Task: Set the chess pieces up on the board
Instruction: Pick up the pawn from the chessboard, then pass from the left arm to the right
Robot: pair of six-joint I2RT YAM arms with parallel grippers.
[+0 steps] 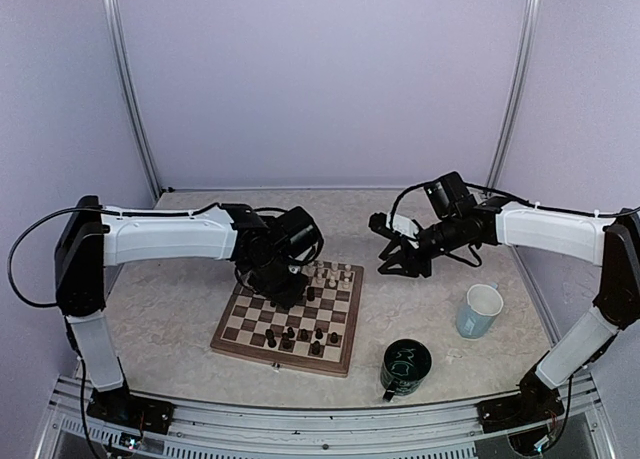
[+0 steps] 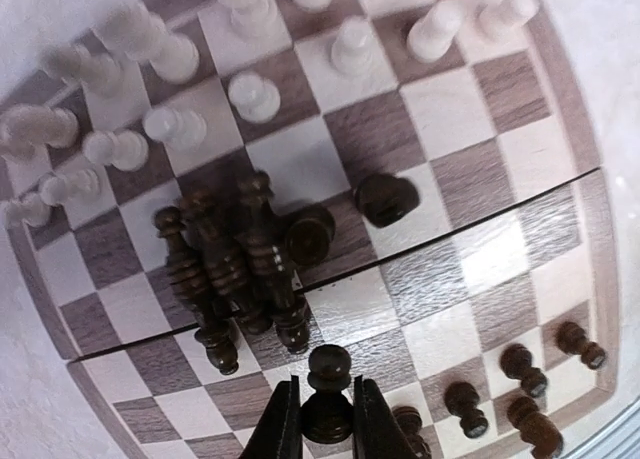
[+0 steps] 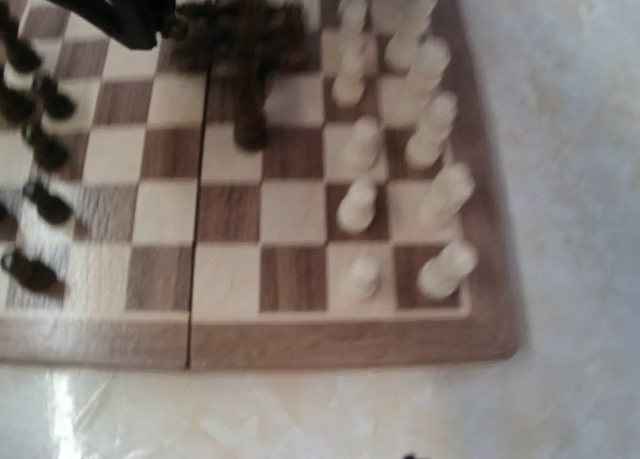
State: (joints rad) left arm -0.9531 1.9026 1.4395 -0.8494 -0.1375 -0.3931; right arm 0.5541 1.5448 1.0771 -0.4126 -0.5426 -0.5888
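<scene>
The board lies in the middle of the table. Cream chess pieces stand in two rows along its far right edge, and they also show in the left wrist view and the right wrist view. Dark pieces are scattered over the near half. Three tall dark pieces lie together mid-board. My left gripper is shut on an upright dark pawn, with a finger against each side of its body. My right gripper hangs above the table right of the board, and its fingers do not show in its own view.
A pale blue-white mug and a dark green mug stand on the table right of the board. Several dark pawns stand near the board's edge beside my left gripper. The left arm's black fingers show blurred.
</scene>
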